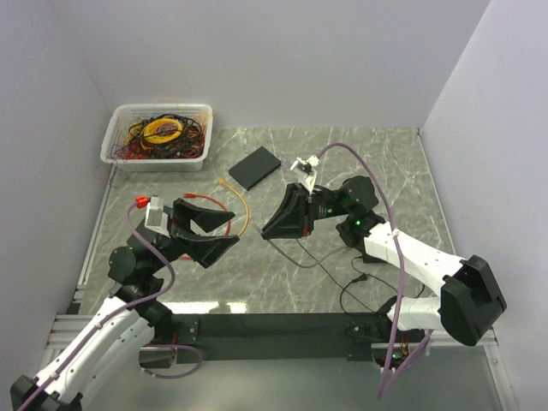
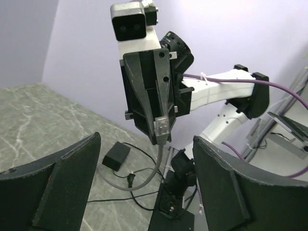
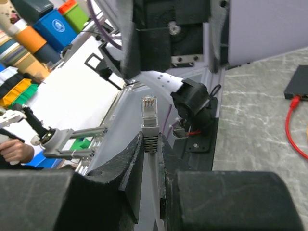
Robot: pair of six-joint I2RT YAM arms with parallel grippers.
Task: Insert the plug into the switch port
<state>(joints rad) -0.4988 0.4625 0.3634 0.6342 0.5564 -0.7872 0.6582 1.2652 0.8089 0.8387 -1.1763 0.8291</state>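
A grey cable's clear plug [image 3: 149, 115] sticks up from between my right gripper's [image 3: 150, 144] fingers, which are shut on its ribbed boot. From above, that right gripper [image 1: 267, 229] hangs over the table's middle and points left. My left gripper [image 1: 233, 229] faces it from a short gap away, jaws wide apart and empty. In the left wrist view the plug [image 2: 162, 129] hangs beyond and above the open left gripper [image 2: 147, 183], not between its fingers. The switch [image 1: 254, 167], a flat black box, lies further back on the table; another black box shows at the right edge of the right wrist view.
A white basket [image 1: 120, 154] of tangled cables stands at the back left. A yellow cable [image 1: 243, 204] and a red cable [image 1: 205, 202] lie between the switch and the grippers. A black power adapter [image 2: 116, 156] and thin black leads lie near the right arm's base.
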